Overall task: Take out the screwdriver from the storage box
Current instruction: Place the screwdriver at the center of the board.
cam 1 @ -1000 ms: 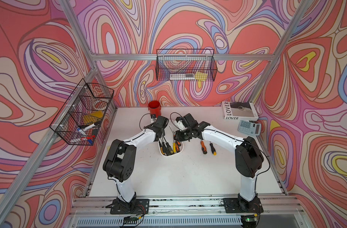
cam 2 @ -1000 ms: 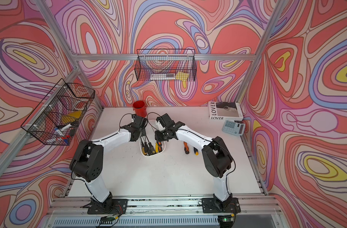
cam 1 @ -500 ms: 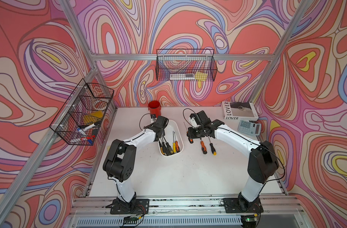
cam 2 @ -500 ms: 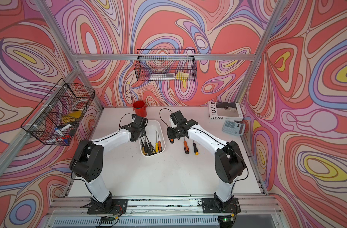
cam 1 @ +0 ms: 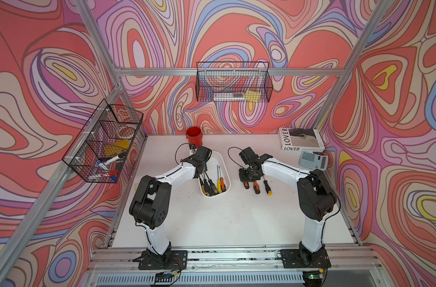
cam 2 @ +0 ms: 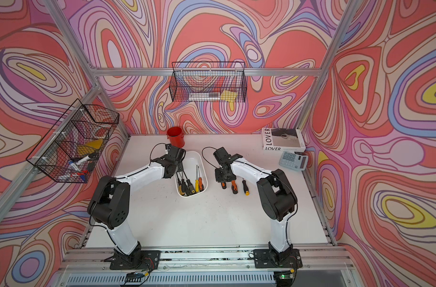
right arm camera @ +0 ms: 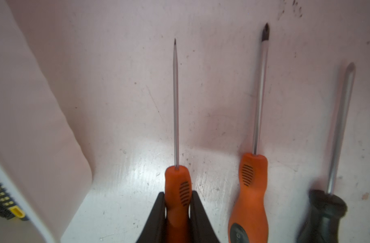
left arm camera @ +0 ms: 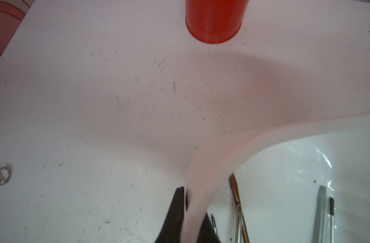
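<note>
The white storage box [cam 1: 225,169] stands mid-table with several screwdrivers [cam 1: 212,184] inside. My left gripper [cam 1: 201,171] is shut on the box's left rim [left arm camera: 222,151], one finger [left arm camera: 177,202] outside the wall. To the right of the box, my right gripper [cam 1: 246,177] is shut on the handle of a thin orange-handled screwdriver [right arm camera: 176,178]. It holds the tool low over the table, shaft pointing toward the back wall. I cannot tell if the tool touches the table. Both top views show this gripper [cam 2: 223,177] outside the box [cam 2: 204,171].
Two screwdrivers lie on the table right of the held one: an orange one [right arm camera: 251,189] and a black one [right arm camera: 325,210]. A red cup [cam 1: 194,136] stands behind the box. A book [cam 1: 301,139] and calculator [cam 1: 313,160] sit back right. Wire baskets [cam 1: 102,141] [cam 1: 234,85] hang on the walls.
My right gripper has carried the orange screwdriver out of the box, to the right and down beside the two on the table. The left gripper has kept its hold on the rim.
</note>
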Controlling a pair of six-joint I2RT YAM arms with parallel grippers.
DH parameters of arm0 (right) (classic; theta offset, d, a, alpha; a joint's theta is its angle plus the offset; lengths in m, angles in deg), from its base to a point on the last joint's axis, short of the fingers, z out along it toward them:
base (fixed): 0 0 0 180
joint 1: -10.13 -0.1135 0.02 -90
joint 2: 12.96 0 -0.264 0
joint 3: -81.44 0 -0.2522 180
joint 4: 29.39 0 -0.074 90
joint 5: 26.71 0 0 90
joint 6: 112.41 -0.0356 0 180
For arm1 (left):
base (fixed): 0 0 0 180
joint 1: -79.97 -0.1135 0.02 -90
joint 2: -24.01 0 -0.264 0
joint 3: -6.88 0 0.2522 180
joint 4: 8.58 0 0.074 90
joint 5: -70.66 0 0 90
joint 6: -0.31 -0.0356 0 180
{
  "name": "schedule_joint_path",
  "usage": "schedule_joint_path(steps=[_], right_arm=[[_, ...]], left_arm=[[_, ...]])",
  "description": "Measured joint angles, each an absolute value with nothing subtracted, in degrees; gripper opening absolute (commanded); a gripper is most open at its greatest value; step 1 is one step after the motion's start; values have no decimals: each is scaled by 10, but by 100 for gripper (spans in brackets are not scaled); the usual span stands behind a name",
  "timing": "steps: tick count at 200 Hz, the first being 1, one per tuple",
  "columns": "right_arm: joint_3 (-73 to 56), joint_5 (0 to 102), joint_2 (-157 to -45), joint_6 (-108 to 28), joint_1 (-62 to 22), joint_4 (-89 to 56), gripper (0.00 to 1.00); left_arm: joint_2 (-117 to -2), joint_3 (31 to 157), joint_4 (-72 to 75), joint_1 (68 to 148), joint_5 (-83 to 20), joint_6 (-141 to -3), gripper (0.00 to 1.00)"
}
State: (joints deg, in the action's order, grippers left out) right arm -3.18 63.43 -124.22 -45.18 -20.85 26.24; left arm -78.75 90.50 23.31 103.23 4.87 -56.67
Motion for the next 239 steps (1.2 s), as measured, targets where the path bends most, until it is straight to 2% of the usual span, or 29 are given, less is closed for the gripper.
schedule_joint_path(steps=[145,200,239], right_arm=[[-70,643,-1268,-461,-209,232,0],[-70,646,-1272,-463,-209,228,49],[-69,653,-1272,-467,-210,228,63]], left_arm=[[-784,903,233,1032,49,-567,0],[-784,902,233,1032,49,-567,0],[-784,902,233,1032,49,-567,0]])
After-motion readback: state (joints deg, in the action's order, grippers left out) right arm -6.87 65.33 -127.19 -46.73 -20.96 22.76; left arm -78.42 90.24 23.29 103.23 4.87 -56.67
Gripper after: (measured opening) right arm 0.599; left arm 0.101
